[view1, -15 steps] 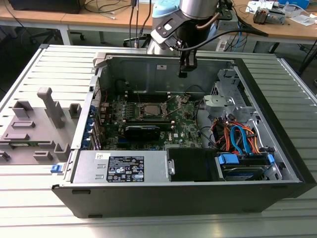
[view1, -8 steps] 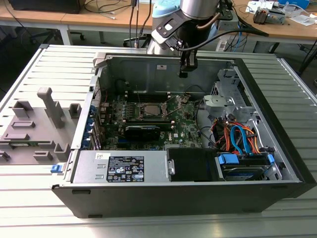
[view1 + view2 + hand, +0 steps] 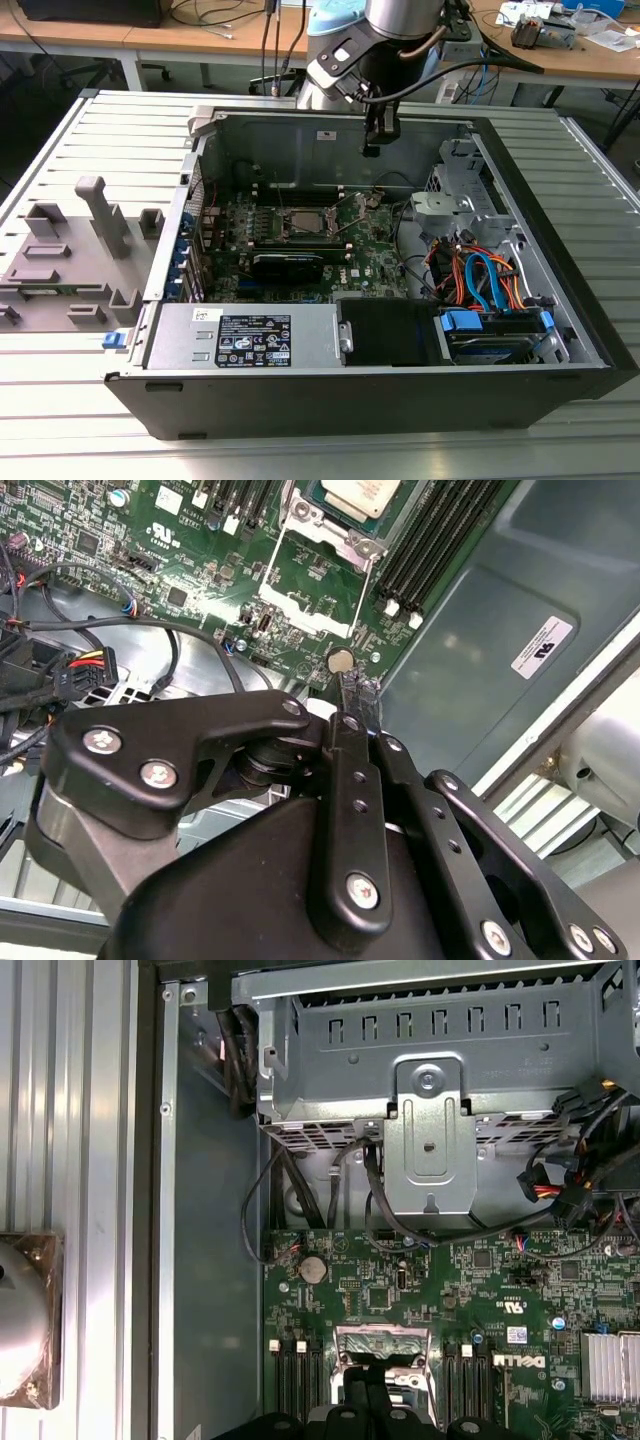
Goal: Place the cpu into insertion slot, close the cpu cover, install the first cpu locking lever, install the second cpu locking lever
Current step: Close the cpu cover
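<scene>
Obs.: in the exterior view you have the gripper (image 3: 380,146) hanging above the green circuit board (image 3: 378,262) inside the open computer case (image 3: 300,130), close to the case's back wall and clear of every part. It sits between 1 and 2 o'clock from the insertion slot (image 3: 300,210). In the first wrist view, the pincer's two fingers (image 3: 352,1400) stand side by side, drawn together, with nothing held between them. The cpu (image 3: 355,495) lies seated in the slot, its pale metal top showing in the second wrist view. The cpu cover (image 3: 385,1343) stands raised rather than down over the chip; in the second wrist view it lies between the cpu and a coin cell (image 3: 341,660). The gripper's tip is just beside that cell, above the board's edge.
</scene>
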Robot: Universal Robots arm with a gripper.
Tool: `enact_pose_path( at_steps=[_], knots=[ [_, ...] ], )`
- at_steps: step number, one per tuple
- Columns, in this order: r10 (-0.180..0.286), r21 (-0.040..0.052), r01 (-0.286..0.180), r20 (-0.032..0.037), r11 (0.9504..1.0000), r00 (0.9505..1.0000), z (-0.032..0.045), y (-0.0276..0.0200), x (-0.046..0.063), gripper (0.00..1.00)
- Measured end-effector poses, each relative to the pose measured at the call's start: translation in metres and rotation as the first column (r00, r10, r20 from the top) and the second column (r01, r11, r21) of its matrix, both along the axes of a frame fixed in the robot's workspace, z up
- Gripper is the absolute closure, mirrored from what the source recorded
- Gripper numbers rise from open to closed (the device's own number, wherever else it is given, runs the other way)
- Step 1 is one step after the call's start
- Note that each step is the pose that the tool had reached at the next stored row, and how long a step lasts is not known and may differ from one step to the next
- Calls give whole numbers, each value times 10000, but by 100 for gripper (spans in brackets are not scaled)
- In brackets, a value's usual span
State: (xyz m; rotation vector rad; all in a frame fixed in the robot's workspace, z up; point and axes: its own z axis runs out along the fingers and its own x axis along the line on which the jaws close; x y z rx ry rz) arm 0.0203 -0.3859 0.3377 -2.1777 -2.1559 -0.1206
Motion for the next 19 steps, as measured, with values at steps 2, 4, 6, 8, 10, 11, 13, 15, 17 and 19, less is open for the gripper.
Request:
enact_pose_path(
  at_steps=[2,4,6,8,10,11,13,15,17,19],
  knots=[
    [0,0,0,0,10000,10000,-1,0,4,89],
    [0,0,0,0,10000,10000,-2,0,11,89],
    [0,1,0,0,10000,10000,-10,0,16,89],
    [0,1,0,0,10000,10000,-14,0,17,89],
    [1,2,-1,0,10000,10000,-19,0,18,89],
    [1,1,-1,0,10000,10000,-23,0,21,89],
    [1,0,-1,0,10000,10000,-28,0,23,89],
    [0,-1,0,0,10000,10000,-30,0,25,89],
    [0,0,0,0,10000,10000,-36,0,28,89],
    [1,0,-1,0,10000,10000,-38,0,29,89]
  ],
)
